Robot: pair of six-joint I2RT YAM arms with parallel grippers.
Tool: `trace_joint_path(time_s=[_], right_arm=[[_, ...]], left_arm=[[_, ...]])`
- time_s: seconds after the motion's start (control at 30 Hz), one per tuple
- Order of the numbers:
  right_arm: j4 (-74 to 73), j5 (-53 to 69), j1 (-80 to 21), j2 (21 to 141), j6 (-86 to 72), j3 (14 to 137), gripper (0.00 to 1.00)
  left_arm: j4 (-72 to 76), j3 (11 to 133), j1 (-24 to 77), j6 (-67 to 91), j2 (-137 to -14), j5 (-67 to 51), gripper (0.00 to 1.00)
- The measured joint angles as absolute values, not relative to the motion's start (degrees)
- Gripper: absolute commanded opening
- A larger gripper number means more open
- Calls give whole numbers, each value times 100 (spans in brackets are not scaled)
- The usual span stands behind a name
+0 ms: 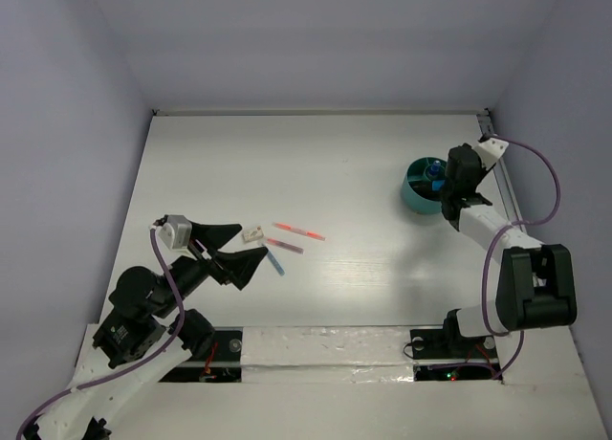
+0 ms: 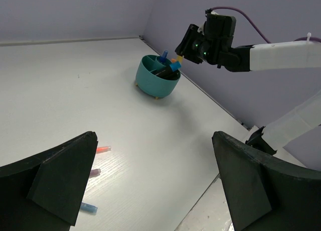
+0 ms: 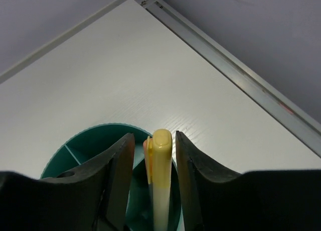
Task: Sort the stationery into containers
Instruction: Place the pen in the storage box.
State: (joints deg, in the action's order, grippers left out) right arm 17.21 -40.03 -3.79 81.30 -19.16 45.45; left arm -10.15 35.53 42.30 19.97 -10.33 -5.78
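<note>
My right gripper hangs over the right rim of the teal-green cup and is opening around a yellow highlighter that lies along the fingers and points into the cup. The left wrist view shows the cup holding blue and black markers. An orange-red pen, a purple pen and a blue pen lie on the table near the left arm. My left gripper is open and empty, just left of them. The same pens show in the left wrist view: orange, purple, blue.
A small white block lies beside the pens, between the left fingertips in the top view. The table's right edge rail runs to the right of the cup. Pale lavender walls enclose the table at the back and sides.
</note>
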Motion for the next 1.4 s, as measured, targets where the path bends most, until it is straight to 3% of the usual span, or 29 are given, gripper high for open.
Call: trace_joint_path(time_s=[0.2, 0.27, 0.67, 0.97, 1.4], right_arm=[[1496, -3922, -377, 7850, -2038, 4556, 71], [1356, -3874, -377, 7752, -2082, 4593, 74], [309, -2792, -580, 7054, -2099, 5170, 73], [-755, -1468, -1085, 7507, -1944, 6364, 72], [-2506, -650, -1520, 8744, -1726, 7590, 86]], left_arm=[[-1015, 3553, 4191, 1997, -1035, -578, 99], [-1015, 3553, 4189, 1997, -1035, -578, 99], [-1013, 3553, 4134, 1997, -1055, -609, 99], [-1011, 3553, 4034, 1997, -1118, -683, 99], [-1011, 3553, 3924, 1999, -1179, -738, 99]])
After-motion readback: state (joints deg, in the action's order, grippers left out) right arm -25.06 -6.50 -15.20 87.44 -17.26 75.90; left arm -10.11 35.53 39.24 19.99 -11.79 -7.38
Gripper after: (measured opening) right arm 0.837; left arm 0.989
